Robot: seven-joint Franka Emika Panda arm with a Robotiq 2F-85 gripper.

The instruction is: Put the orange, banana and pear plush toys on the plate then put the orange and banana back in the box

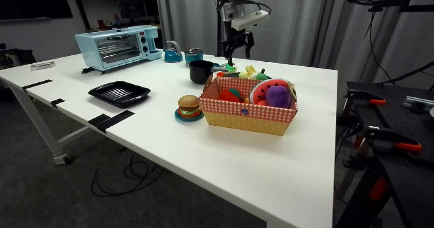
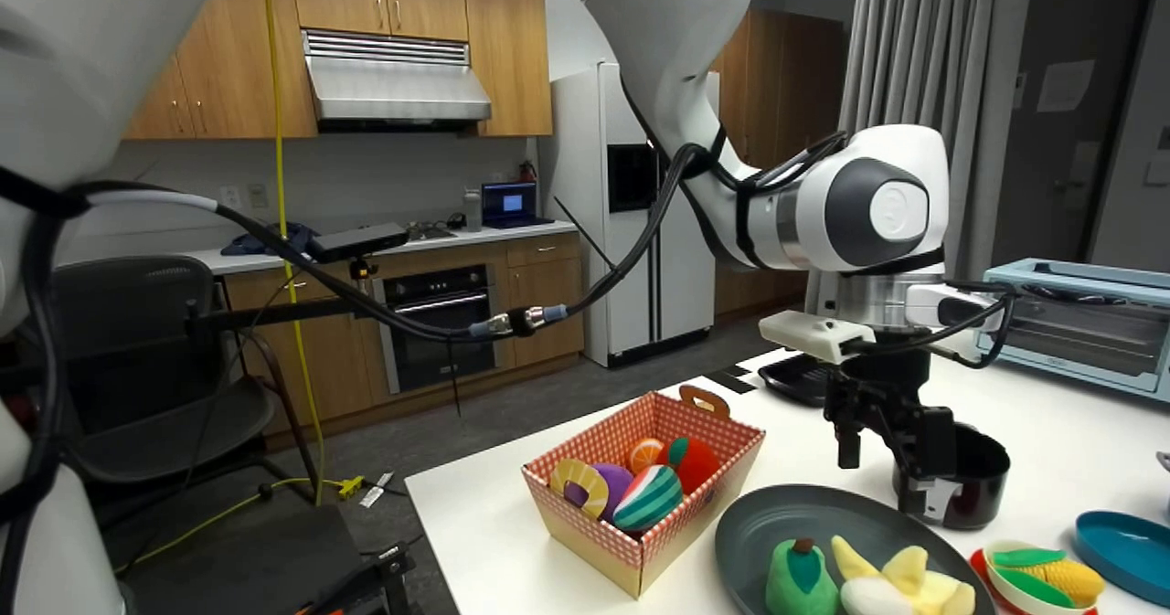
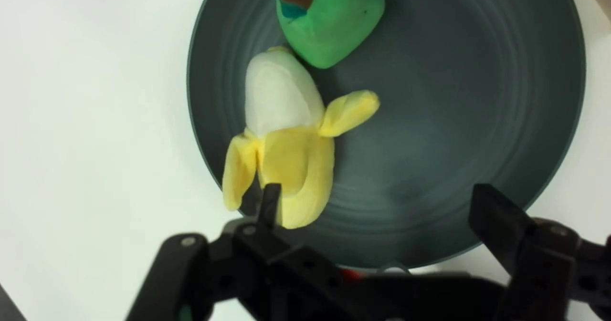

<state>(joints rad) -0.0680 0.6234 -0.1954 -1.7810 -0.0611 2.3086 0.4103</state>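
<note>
Above one edge of the dark grey, round, ridged plate (image 3: 453, 82), the black two-fingered gripper (image 3: 378, 193) is hanging with its fingers (image 3: 494, 216) spread wide, holding nothing.

The pale-faced, orange-coloured plush orange (image 2: 645, 453) is sitting in the tan, slope-sided box (image 1: 251, 121) lined in red-and-white check; the white-and-yellow, half-peeled plush banana (image 3: 293, 156) and green, brown-stemmed plush pear (image 3: 334, 23) are resting on the plate. Judging: banana going back to the box is looking like the step in hand; the frames are not settling it.

Technique: in the wrist view one finger is overlapping the banana's lower body, so a straight drop is risking a press onto the toy. Shifting sideways first, straddling the yellow body below the spread peel flaps, is looking better. Plush is likely squashing before holding.

Edges: the outer flap is draping over the plate rim, making rim contact the main worry; white tabletop (image 3: 105, 120) is showing outside it. The banana's white top is touching or just beside the pear, cannot tell which. A black, round saucepan (image 2: 978, 482) and yellow-and-green plush corn (image 2: 1068, 581) are sitting near, on the gripper's side. The box is standing across the plate; lining is showing at the end by the red, teal-leaved plush (image 2: 701, 469), so lifting above the wall and releasing there is seeming best.
</note>
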